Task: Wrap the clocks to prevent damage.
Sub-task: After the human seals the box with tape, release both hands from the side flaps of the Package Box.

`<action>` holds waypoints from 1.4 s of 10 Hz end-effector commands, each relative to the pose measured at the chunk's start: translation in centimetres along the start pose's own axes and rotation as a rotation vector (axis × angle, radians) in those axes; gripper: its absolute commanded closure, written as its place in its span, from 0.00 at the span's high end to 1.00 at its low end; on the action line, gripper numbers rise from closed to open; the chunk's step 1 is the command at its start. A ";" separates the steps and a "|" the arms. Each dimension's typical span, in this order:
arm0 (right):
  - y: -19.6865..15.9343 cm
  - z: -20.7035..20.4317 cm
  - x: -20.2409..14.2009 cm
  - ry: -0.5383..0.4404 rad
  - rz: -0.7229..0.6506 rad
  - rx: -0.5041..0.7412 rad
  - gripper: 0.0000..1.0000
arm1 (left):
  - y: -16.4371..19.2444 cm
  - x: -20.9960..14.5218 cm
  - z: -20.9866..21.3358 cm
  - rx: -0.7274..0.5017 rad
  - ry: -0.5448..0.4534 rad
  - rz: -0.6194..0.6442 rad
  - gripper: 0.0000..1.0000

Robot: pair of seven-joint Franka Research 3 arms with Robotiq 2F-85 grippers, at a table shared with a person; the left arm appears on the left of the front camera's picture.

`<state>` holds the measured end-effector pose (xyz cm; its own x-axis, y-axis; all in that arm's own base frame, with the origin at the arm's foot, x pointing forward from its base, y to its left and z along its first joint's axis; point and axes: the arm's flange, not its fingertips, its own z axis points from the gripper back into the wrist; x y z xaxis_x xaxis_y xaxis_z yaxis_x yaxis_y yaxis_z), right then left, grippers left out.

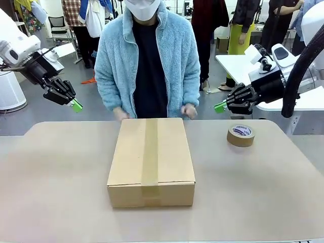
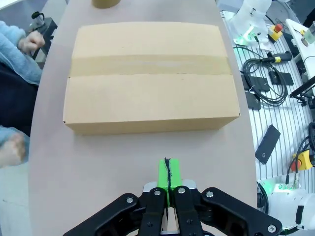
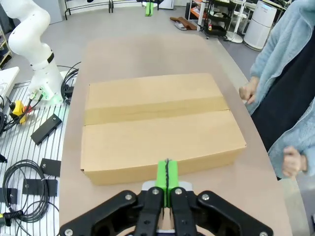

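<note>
1. Both pincers hang in the air off the worktop's [image 1: 263, 202] two sides, clear of everything on it. The left pincer [image 1: 76, 105] is at the left, its green pads [image 2: 167, 176] pressed together with nothing between them, as the left wrist view shows.
2. The right pincer [image 1: 219, 107] is at the right, above the far right part of the worktop. In the right wrist view its green pads [image 3: 167, 174] also meet flat against each other and hold nothing.
3. A closed cardboard box [image 1: 152, 161] lies flat in the middle of the worktop, its long side running from near to far. A strip of brown tape [image 1: 150, 152] runs along the middle seam of the lid and down over the near end face.
4. Whether clocks are inside the box cannot be told; the flaps are sealed.
5. A roll of brown packing tape [image 1: 240, 135] lies flat to the right of the box, near its far end and apart from it, below the right pincer.
6. At the far edge stands a person in a light blue fleece jacket [image 1: 148, 55]. Both of the person's hands [image 1: 188, 111] are loosely curled just behind the far end of the box, one near each corner, and look blurred.
</note>
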<state>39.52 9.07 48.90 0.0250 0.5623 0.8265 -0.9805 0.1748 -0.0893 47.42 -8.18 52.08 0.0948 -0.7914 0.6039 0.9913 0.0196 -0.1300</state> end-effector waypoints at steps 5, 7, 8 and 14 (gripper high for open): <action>0.4 -0.5 0.4 0.009 -0.015 0.023 1.00 | -0.5 0.3 0.7 0.021 -0.015 0.000 1.00; 0.4 -0.6 0.5 0.018 -0.022 0.031 0.92 | -0.4 0.2 0.6 0.017 -0.016 0.005 0.87; 0.3 -0.6 0.5 0.018 -0.025 0.033 1.00 | -0.3 0.2 0.6 0.014 -0.019 0.008 0.96; 0.0 -0.3 0.2 -0.001 -0.025 0.050 1.00 | -0.1 0.1 0.5 0.004 -0.022 0.021 1.00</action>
<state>39.25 9.60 48.74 0.0304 0.5567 0.8302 -0.9856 0.1550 -0.0678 47.34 -7.86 52.47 0.0981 -0.7868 0.6094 0.9919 0.0275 -0.1242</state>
